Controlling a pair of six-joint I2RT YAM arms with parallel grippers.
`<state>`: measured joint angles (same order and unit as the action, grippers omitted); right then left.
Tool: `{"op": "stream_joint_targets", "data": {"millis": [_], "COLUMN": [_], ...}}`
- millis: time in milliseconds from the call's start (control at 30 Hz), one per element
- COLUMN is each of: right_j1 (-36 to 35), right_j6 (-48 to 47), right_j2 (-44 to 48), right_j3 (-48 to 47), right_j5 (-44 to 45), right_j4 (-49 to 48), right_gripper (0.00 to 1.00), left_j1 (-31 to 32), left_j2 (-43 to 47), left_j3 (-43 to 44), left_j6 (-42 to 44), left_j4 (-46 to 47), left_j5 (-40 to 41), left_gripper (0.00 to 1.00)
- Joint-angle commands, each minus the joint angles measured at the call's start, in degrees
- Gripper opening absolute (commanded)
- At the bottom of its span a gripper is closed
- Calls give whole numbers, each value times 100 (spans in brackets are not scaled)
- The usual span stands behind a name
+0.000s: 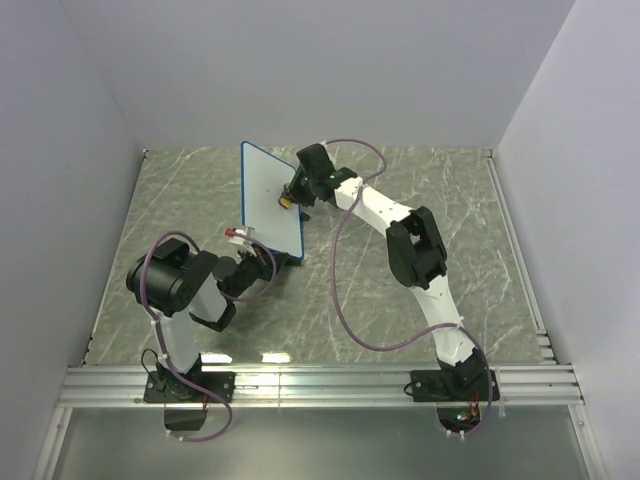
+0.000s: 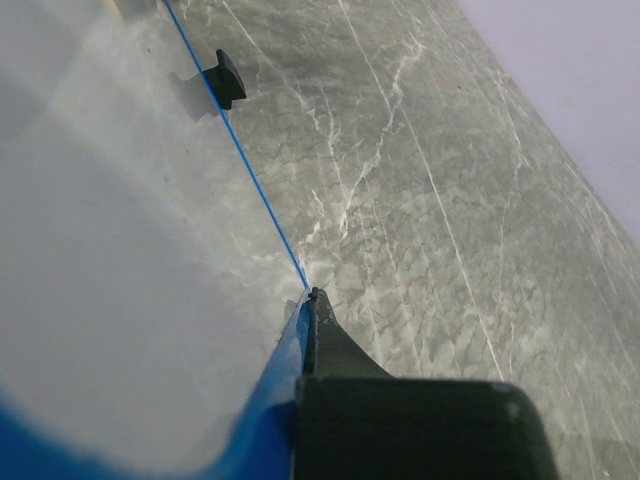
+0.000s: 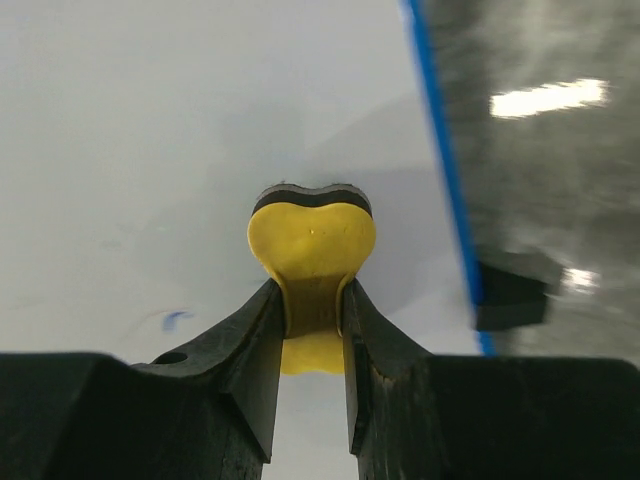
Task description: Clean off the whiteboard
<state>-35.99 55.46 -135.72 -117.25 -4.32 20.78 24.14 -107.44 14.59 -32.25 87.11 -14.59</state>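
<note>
The whiteboard (image 1: 268, 190), white with a thin blue frame, stands tilted on edge in the middle of the table. My left gripper (image 1: 262, 256) is shut on its near lower edge; in the left wrist view one black finger (image 2: 325, 335) presses the blue frame (image 2: 270, 400), and the other finger is hidden behind the whiteboard (image 2: 120, 250). My right gripper (image 3: 312, 300) is shut on a yellow-and-black eraser (image 3: 312, 240), whose black face lies against the whiteboard (image 3: 200, 120). A small blue smudge (image 3: 175, 319) shows on the white surface left of the fingers.
The grey marbled table (image 1: 420, 200) is walled in by white panels, with an aluminium rail (image 1: 320, 385) along its near edge. A black foot (image 2: 228, 78) juts from the board's frame. The same foot (image 3: 510, 290) appears in the right wrist view.
</note>
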Motion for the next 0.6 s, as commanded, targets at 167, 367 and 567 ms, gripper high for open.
{"op": "stream_joint_targets", "data": {"millis": [167,367,567], "right_j1": [-180,-128,-49], "right_j6": [-423,-168,209], "right_j2": [-648,-815,-1142], "right_j3": [-237,-849,-2311], "right_j5": [195,-333,-509], "right_j4": [1465,639,279], "right_gripper": [0,0,0], "left_j1": [319,442,504], "left_j2": [-111,30,-32], "left_j3": [-88,-96,-132], "left_j6": [368,535,518], "left_j4": [-1355,-1592,-1495], "left_j5": [-958,-862,-861], "left_gripper": [0,0,0]}}
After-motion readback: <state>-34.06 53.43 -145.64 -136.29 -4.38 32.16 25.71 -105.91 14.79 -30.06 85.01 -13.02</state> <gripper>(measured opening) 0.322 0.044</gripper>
